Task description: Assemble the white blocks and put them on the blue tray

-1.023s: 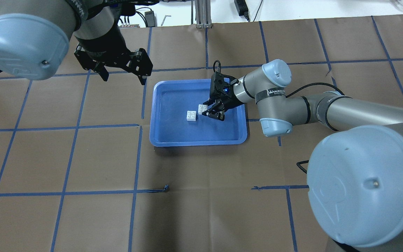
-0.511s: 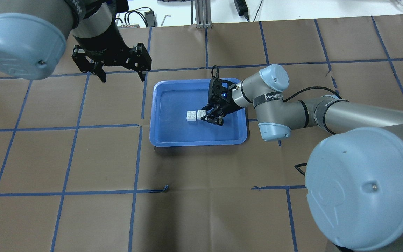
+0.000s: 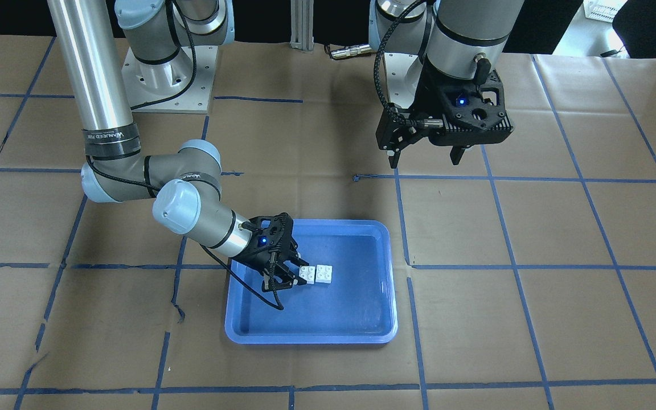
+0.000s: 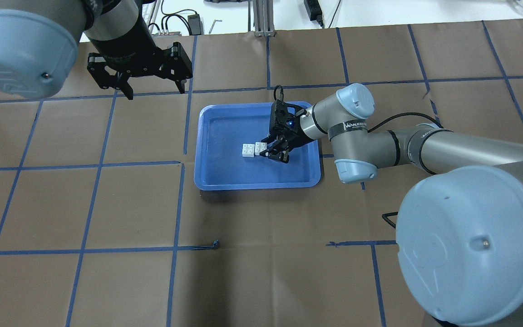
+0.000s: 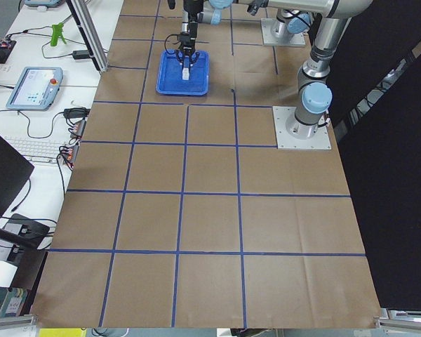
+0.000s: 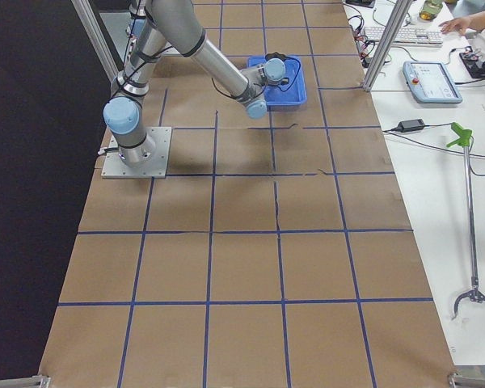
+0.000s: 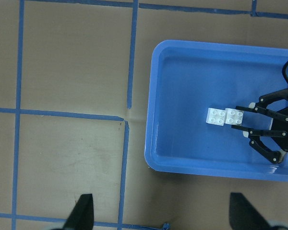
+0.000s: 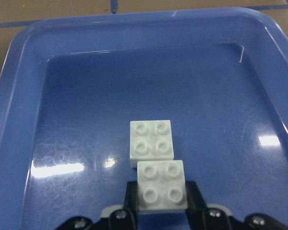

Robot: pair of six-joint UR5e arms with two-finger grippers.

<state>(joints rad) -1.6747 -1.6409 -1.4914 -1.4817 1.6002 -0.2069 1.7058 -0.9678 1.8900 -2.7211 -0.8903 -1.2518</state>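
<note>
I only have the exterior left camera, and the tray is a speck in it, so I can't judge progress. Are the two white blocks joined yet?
Observer: No. In the right wrist view the free white block and the held white block sit side by side in the blue tray. Both are studs up and neither is on top of the other.
Operator: Held, so the right tool has one?
Observer: Yes. The right tool has a finger against each side of that block, and the other block lies outside its grip.
</note>
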